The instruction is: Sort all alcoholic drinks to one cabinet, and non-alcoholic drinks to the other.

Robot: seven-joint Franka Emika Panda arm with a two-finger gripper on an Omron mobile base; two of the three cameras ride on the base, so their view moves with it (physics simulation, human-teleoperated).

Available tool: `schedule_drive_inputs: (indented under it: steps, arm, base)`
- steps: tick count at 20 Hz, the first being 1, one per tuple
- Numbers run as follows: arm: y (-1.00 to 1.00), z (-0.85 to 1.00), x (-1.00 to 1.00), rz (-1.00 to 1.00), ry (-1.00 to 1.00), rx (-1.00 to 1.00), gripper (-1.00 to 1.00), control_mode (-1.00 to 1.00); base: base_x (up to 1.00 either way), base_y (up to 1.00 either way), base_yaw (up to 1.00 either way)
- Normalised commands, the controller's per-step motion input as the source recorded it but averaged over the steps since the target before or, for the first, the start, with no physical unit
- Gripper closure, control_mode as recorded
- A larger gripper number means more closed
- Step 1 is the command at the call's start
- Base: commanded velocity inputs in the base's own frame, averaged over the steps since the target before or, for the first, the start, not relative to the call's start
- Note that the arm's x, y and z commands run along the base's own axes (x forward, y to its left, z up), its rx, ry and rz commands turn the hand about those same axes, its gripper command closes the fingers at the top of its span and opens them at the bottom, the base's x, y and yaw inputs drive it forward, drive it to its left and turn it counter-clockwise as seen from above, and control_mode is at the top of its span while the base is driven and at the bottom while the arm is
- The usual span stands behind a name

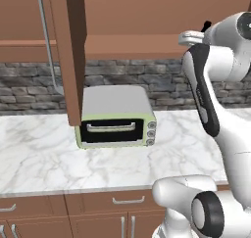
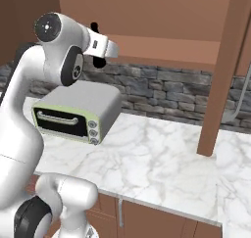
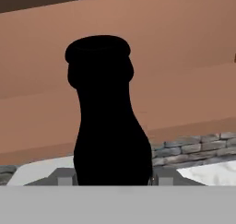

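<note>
The small black cola bottle [image 3: 106, 117] stands upright between my fingers in the hand view, dark against the brown wood of a wall cabinet [image 3: 184, 71]. My gripper [image 3: 113, 178] is shut on its lower body. From the right base view, my gripper [image 2: 101, 47] is raised above the counter with the cola bottle [image 2: 99, 61] in it, just in front of the open cabinet [image 2: 162, 16]. In the left base view the gripper [image 1: 193, 37] is at the upper right, level with the cabinet floor [image 1: 137, 45], and the bottle's black tip [image 1: 206, 25] pokes out behind it.
A pale green toaster oven [image 1: 115, 117] [image 2: 76, 112] sits on the white marble counter [image 1: 49, 158] [image 2: 162, 158] under the cabinet. An open cabinet door [image 1: 68, 51] with a silver handle [image 1: 46, 41] hangs to its left; another open door [image 2: 225, 70] stands right. Drawers [image 1: 127, 200] run below.
</note>
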Motion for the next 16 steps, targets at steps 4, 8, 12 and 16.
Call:
schedule_drive_inputs:
  steps: [4, 8, 12, 16]
  arm:
    - [0.0, 0.14, 0.96, -0.05, 0.0, 0.01, 1.0, -1.0]
    - [0.0, 0.0, 1.0, 0.0, 0.0, 0.01, 1.0, -1.0]
    - [-0.02, 0.0, 1.0, 0.0, 0.0, 0.02, 1.0, -1.0]
    - [-0.01, 0.0, 0.99, 0.0, 0.0, 0.01, 1.0, -1.0]
  base:
    - [0.0, 0.0, 0.0]
    - [0.0, 0.0, 0.0]
    - [0.0, 0.0, 0.0]
    - [0.0, 0.0, 0.0]
